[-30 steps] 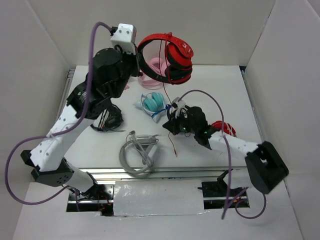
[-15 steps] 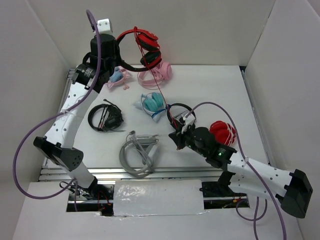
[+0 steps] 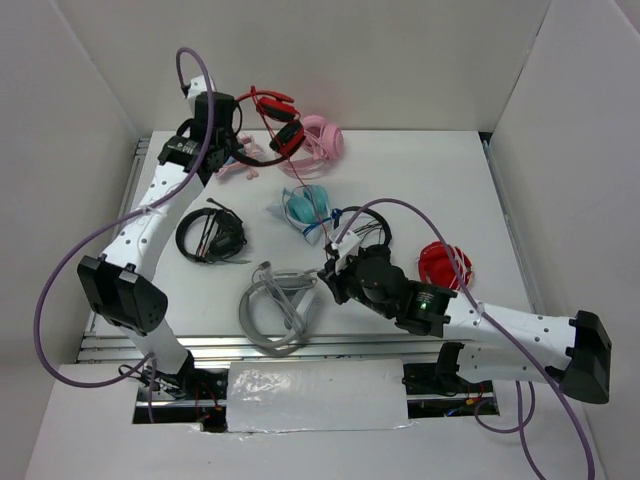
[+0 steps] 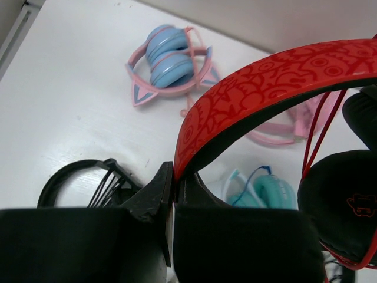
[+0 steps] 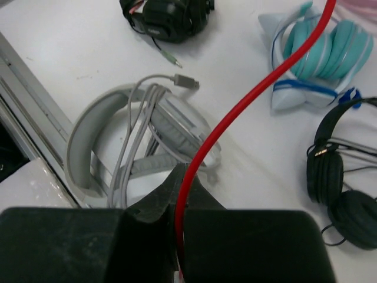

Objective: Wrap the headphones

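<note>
The headphones (image 3: 278, 122), red cups, black pads and red-and-black headband, hang in the air over the table's back left. My left gripper (image 3: 232, 150) is shut on their headband (image 4: 265, 82); in the left wrist view the jaws (image 4: 174, 174) pinch the band's middle, and a black ear pad (image 4: 336, 194) hangs at the right. The thin red cable (image 3: 305, 195) runs taut from the cups down to my right gripper (image 3: 330, 273) near the table's middle. In the right wrist view the gripper (image 5: 179, 177) is shut on the cable (image 5: 247, 100).
Other headphones lie on the table: a pink pair (image 3: 322, 140), a pink-and-blue cat-ear pair (image 4: 168, 56), a teal pair (image 3: 305, 205), a black pair at the left (image 3: 212, 235), another black pair (image 3: 365, 225), a grey pair with cord (image 3: 275, 305) and a compact red pair (image 3: 445, 265).
My left arm has carried the headphones left and down toward the back left. My right gripper has slid nearer and left along the cable, which is now drawn out straight.
</note>
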